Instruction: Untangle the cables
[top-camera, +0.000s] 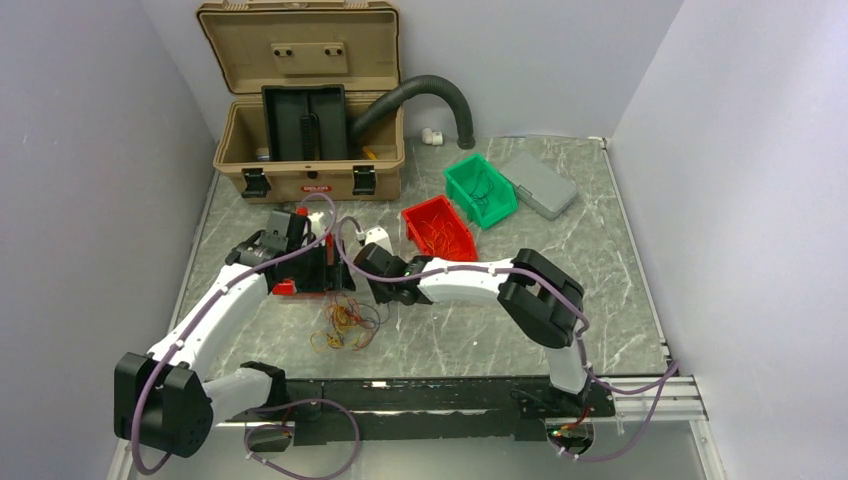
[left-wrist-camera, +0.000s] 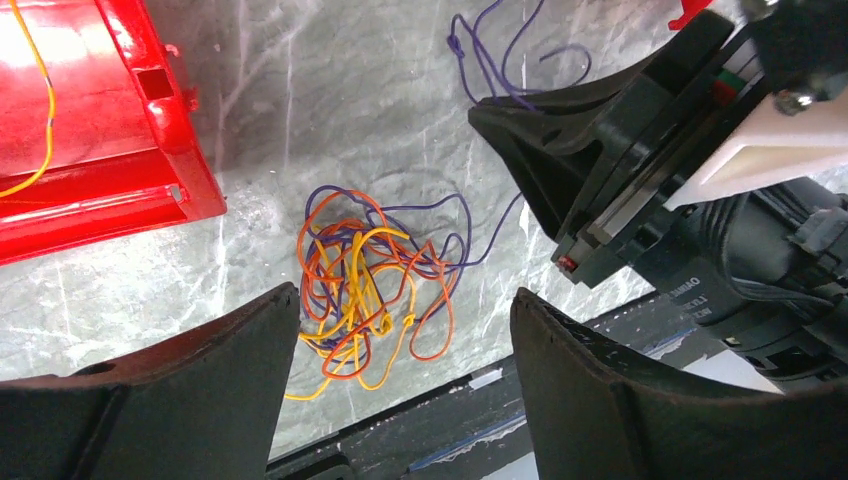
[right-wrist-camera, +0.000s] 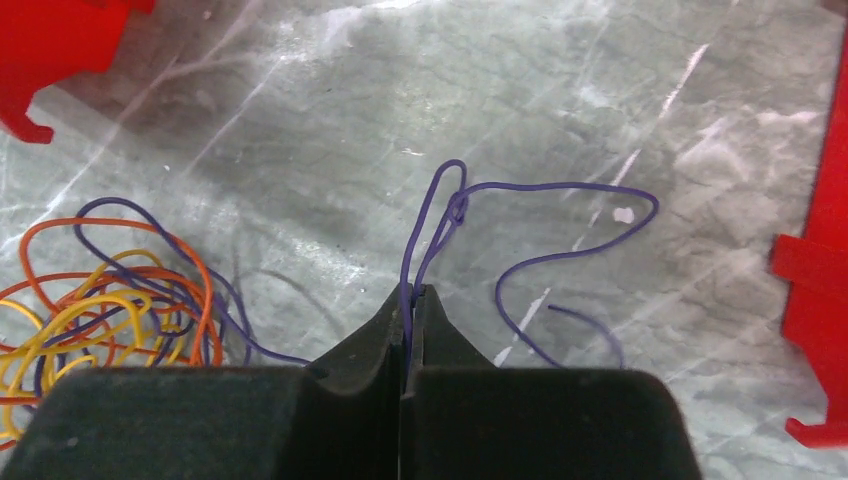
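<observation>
The cables form a small tangle (left-wrist-camera: 370, 285) of orange, yellow and purple wires on the marble table, also seen from above (top-camera: 345, 325). One purple cable (right-wrist-camera: 520, 200) trails away from it in loose loops. My right gripper (right-wrist-camera: 412, 292) is shut on this purple cable, which runs up from between the closed tips. It sits just above and to the right of the tangle (top-camera: 362, 262). My left gripper (left-wrist-camera: 405, 295) hangs open over the tangle, with nothing between its fingers (left-wrist-camera: 250, 350); it is beside the right one (top-camera: 318, 272).
A red bin (left-wrist-camera: 90, 150) lies close behind and to the left of the tangle. Further back stand another red bin (top-camera: 440, 228), a green bin (top-camera: 480, 188), a grey box (top-camera: 538, 185), an open tan toolbox (top-camera: 305, 165) and a black hose (top-camera: 430, 90). The table's near edge rail (top-camera: 430, 395) is just below the tangle.
</observation>
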